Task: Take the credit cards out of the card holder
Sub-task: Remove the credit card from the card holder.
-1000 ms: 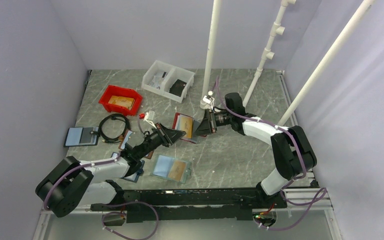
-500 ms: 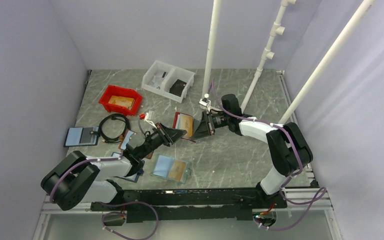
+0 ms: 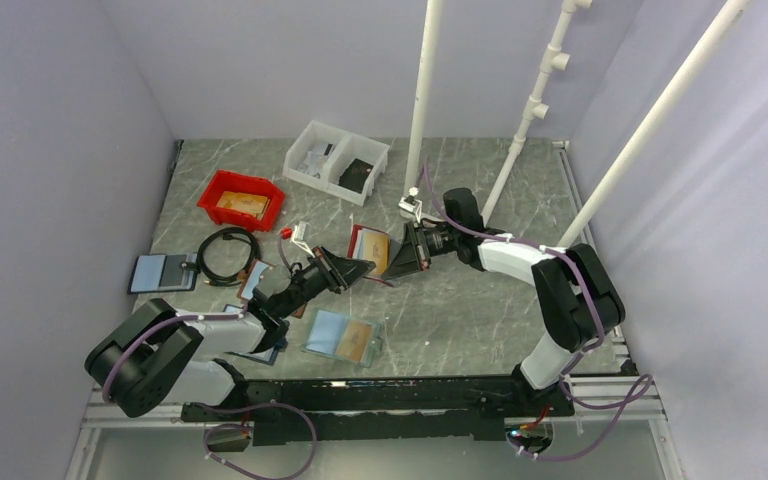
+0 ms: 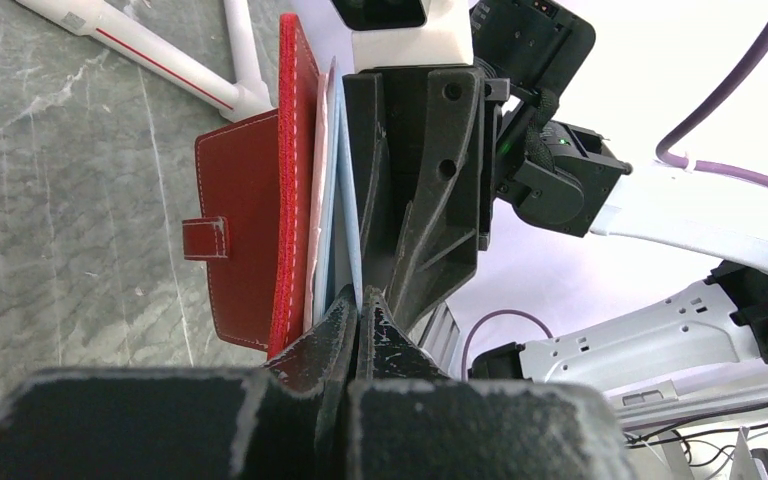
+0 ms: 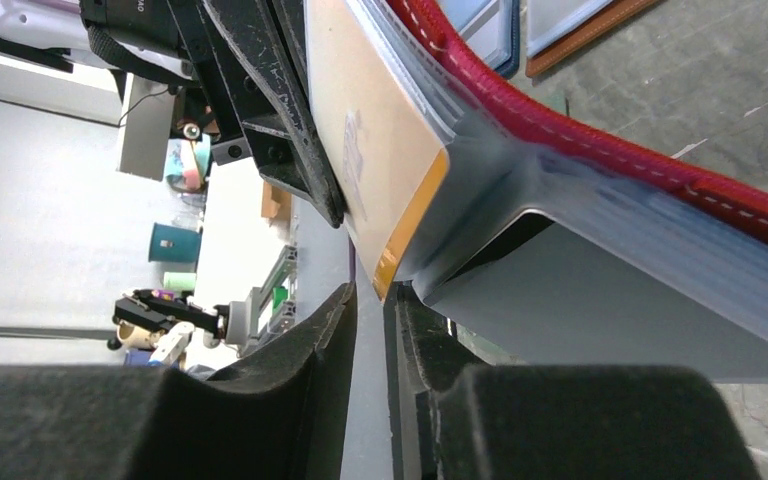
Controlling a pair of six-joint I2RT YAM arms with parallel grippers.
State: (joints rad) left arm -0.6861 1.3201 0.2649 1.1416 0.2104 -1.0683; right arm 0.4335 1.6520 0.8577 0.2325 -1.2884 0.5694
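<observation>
The red card holder [image 3: 364, 244] stands tilted between my two grippers at mid table. In the left wrist view its red cover [image 4: 250, 240] and small tab [image 4: 205, 238] face left, with pale blue-grey cards [image 4: 332, 190] edge-on beside it. My left gripper [image 4: 358, 300] is shut on the lower edge of a pale blue-grey card. In the right wrist view a tan-orange card [image 5: 360, 130] sits in the holder under the red stitched edge [image 5: 580, 140]. My right gripper [image 5: 372, 295] is closed to a narrow gap, with the corner of the tan-orange card and its pocket in its mouth.
A light teal holder with an orange card [image 3: 342, 337] lies near the front. A red bin [image 3: 240, 198], a white two-part bin [image 3: 336, 160], a black cable coil [image 3: 225, 255] and a dark holder [image 3: 163, 272] lie to the left and back. White poles [image 3: 422, 100] rise behind the right gripper.
The right arm has shifted only very slightly with the holder. The left arm has barely moved. The left grip looks the same; the right gripper has closed further.
</observation>
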